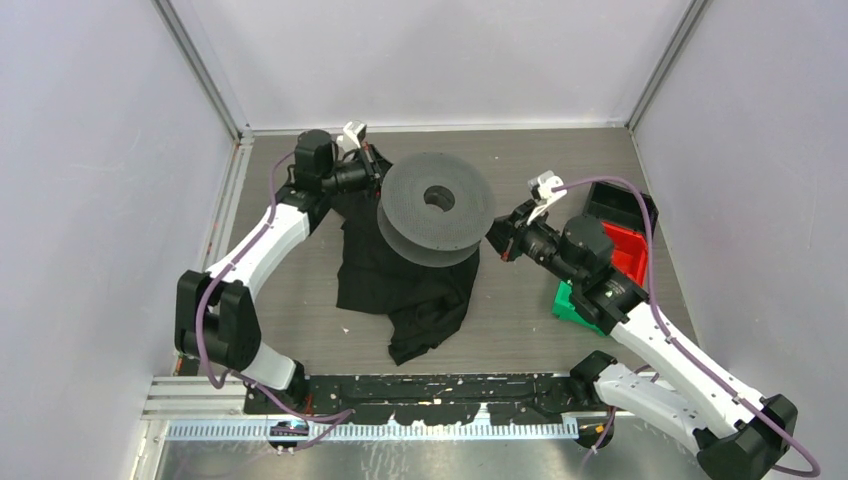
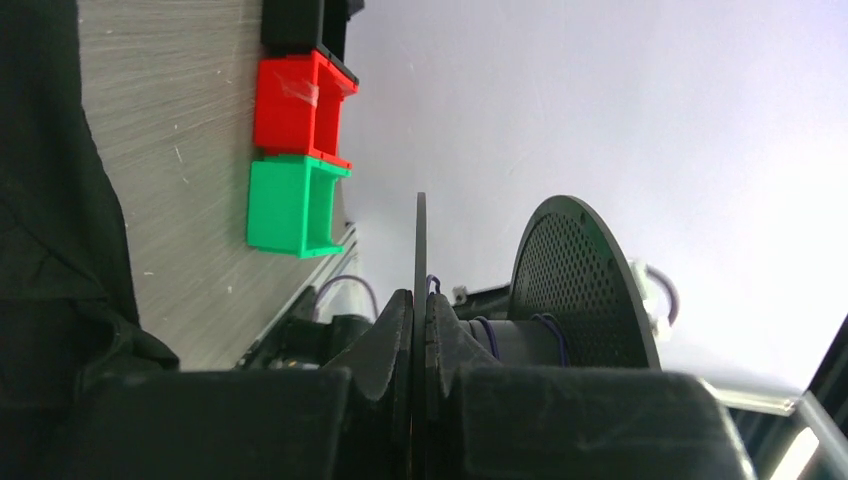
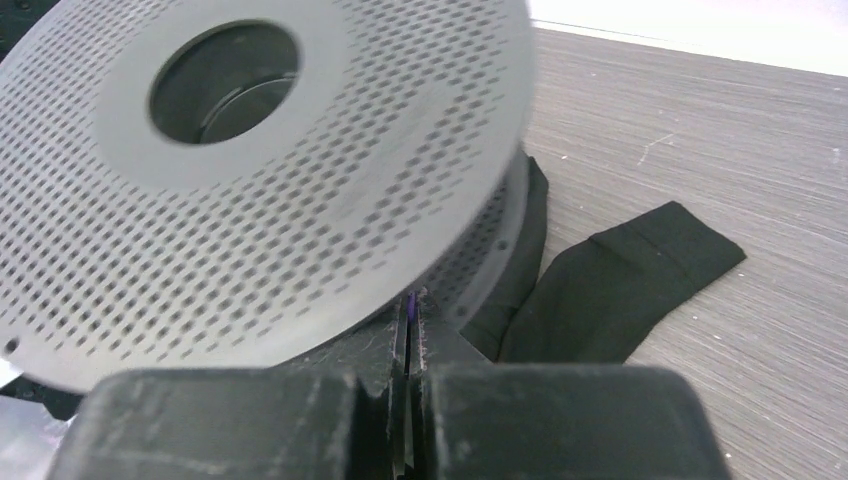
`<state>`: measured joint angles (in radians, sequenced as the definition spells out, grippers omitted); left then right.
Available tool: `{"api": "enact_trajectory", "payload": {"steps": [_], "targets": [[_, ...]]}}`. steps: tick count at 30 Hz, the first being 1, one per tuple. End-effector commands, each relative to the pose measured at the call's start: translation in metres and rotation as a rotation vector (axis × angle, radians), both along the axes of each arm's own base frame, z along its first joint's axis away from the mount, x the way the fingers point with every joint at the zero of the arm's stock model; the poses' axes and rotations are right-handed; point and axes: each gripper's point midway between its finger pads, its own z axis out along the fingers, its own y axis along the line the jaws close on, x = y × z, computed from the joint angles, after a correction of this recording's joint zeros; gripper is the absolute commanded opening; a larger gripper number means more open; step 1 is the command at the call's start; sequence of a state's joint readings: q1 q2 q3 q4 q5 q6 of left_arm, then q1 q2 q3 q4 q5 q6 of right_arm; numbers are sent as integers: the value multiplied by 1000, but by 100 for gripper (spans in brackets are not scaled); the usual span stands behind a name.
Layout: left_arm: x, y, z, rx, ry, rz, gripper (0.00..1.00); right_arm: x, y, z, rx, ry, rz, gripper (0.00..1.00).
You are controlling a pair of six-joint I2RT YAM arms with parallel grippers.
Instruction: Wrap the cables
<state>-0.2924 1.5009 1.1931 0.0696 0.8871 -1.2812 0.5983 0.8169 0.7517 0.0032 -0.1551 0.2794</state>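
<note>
- Over the middle of the desk (image 1: 560,160), nearer its far edge, the cable (image 2: 545,335) sits as a few thin purple-dark turns on the hub (image 2: 515,340) of a grey perforated spool (image 1: 470,200).
- The spool is held up off the surface.
- Progress looks early. Most of the hub shows bare grey between the turns, so the bulk of the winding seems left. How much loose cable remains cannot be seen.
- The turns lie flat against the hub, parallel to the flanges.
- A purple sliver at the spool's rim suggests the free run leads out toward the desk's right edge.
- The spool's axis points mostly upward, tipped a little, with the bore facing the overhead camera.
- The left tool (image 1: 372,178) is closed, clamping the rim of one thin flange (image 2: 421,240) on the side toward the far-left corner.
- The right tool (image 3: 411,330) is closed almost fully at the opposite rim. That purple sliver is pinched between its tips, apparently the cable.
- A black garment (image 1: 400,290) lies spread under the spool.
- A red bin (image 1: 622,248) and a green bin (image 1: 568,305) stand by the right edge.
</note>
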Motion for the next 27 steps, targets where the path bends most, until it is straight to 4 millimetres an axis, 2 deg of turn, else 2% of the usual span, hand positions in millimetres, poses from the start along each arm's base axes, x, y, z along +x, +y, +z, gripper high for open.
{"api": "enact_trajectory", "payload": {"steps": [1,12,18,27], "targets": [[14,4,24,-95,63,113,0,-7,9,36,73,-149,30,1],[22,15,13,-69,221,266,1,-11,33,33,-41,-236,56,1],[20,24,-3,-15,312,353,1,-10,43,32,-84,-274,28,1],[8,45,-23,185,453,459,0,-7,48,34,-81,-293,7,0]]}}
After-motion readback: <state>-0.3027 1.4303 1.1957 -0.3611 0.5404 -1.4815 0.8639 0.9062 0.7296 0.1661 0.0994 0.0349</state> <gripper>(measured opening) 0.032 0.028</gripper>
